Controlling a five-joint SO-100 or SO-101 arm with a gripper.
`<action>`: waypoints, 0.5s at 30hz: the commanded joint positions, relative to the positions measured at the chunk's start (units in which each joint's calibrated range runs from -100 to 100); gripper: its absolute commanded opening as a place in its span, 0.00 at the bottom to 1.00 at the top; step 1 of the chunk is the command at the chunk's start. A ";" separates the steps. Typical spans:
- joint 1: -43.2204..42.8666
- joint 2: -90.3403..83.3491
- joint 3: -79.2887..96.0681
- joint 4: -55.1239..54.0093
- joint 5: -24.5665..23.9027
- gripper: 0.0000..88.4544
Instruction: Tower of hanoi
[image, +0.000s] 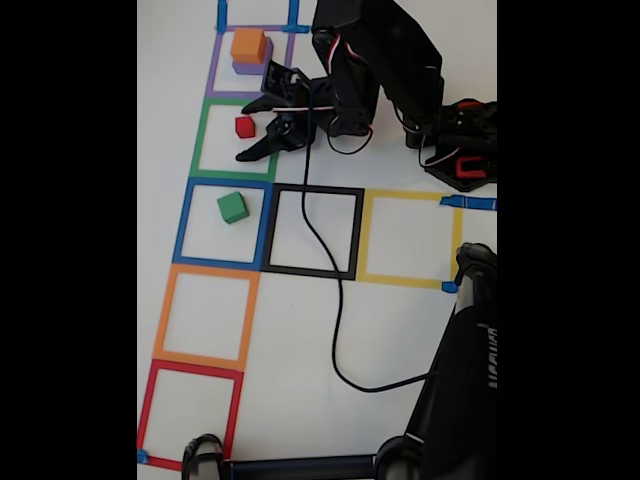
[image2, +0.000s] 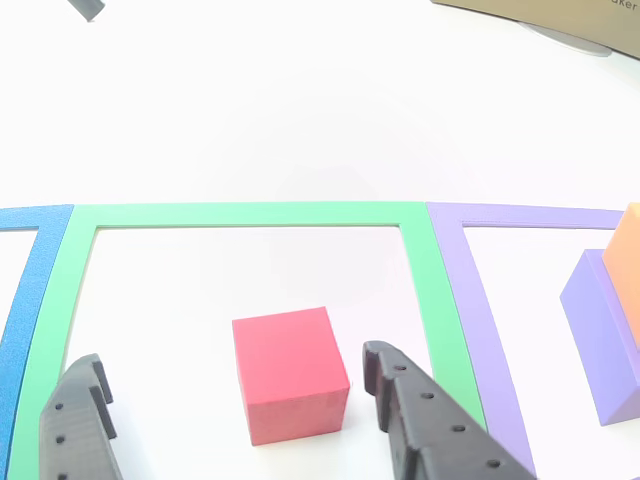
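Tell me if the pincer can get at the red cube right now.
Probably yes. The pincer is open, with a finger on either side of the red cube inside the green square. Nothing lies between them, and the stacked blocks sit apart.

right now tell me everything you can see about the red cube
The red cube is small, matte, solid-looking, with clean edges, resting flat on the white table inside the green tape square. In the fixed view it sits right of that square's centre. The open gripper straddles it, one dark finger each side, neither touching. Nothing is stacked on it.
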 joint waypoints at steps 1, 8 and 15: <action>-1.47 -0.14 -0.71 -1.07 0.36 0.32; -2.23 0.02 -0.71 -1.07 0.36 0.30; -2.42 0.35 -0.98 -0.91 0.36 0.26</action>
